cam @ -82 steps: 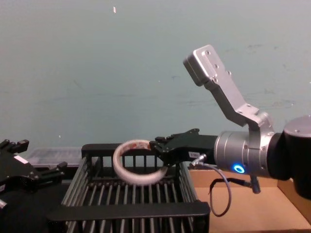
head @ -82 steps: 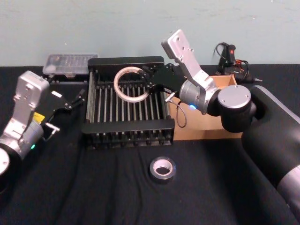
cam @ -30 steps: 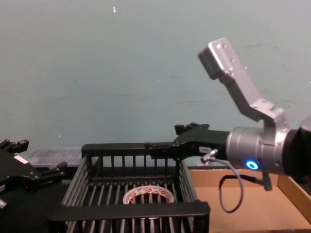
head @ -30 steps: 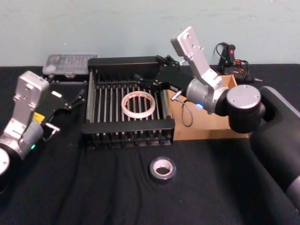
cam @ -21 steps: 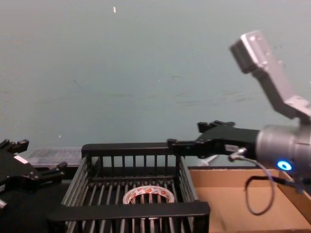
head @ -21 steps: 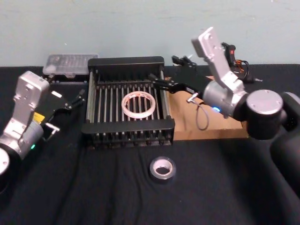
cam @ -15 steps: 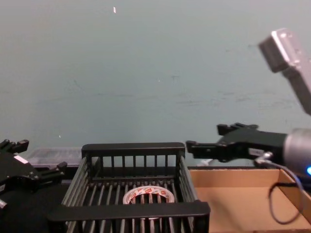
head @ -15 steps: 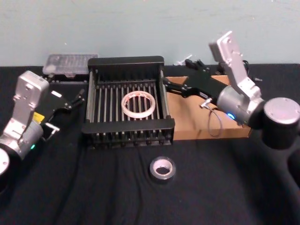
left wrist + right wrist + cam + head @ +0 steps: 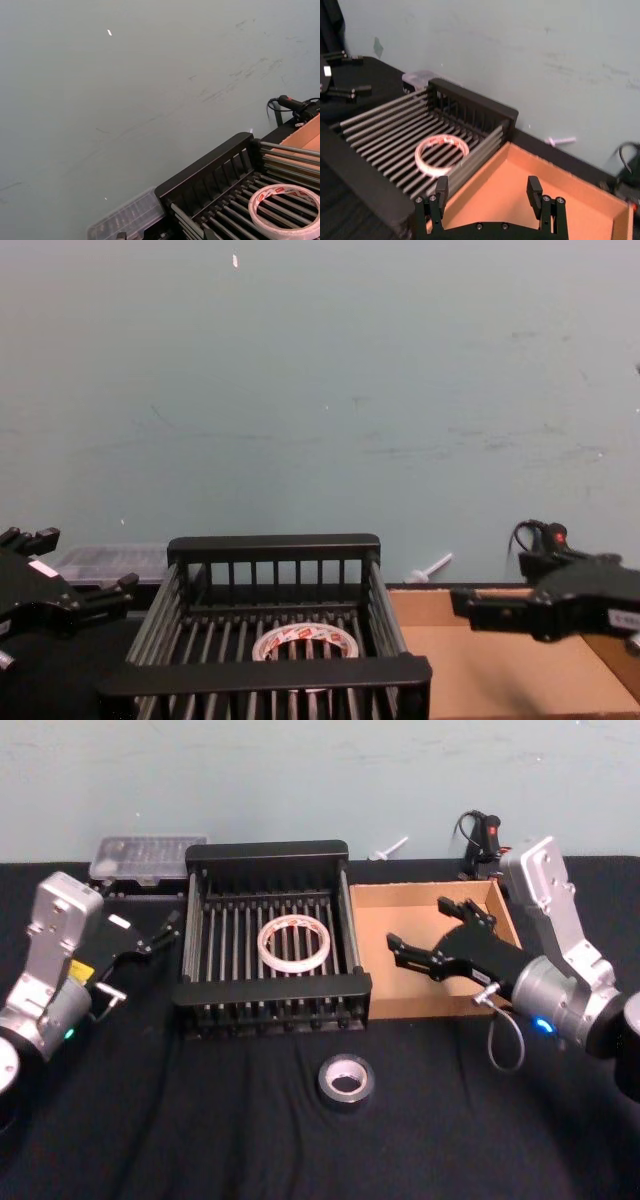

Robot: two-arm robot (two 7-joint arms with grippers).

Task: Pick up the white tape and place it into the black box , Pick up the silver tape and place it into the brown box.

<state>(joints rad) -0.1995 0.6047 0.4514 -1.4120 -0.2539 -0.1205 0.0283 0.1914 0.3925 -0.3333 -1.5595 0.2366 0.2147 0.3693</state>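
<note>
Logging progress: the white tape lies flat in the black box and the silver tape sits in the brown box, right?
Not quite. The white tape lies flat in the black box, but the head view shows the silver tape on the table, outside the brown box.

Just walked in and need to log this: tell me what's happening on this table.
A two-armed robot is sorting tape rolls. The white tape lies flat on the floor of the black box. The right gripper, open and empty, hangs over the brown box. The silver tape sits on the black table in front of both boxes, not yet picked up. The left gripper is parked left of the black box.
</note>
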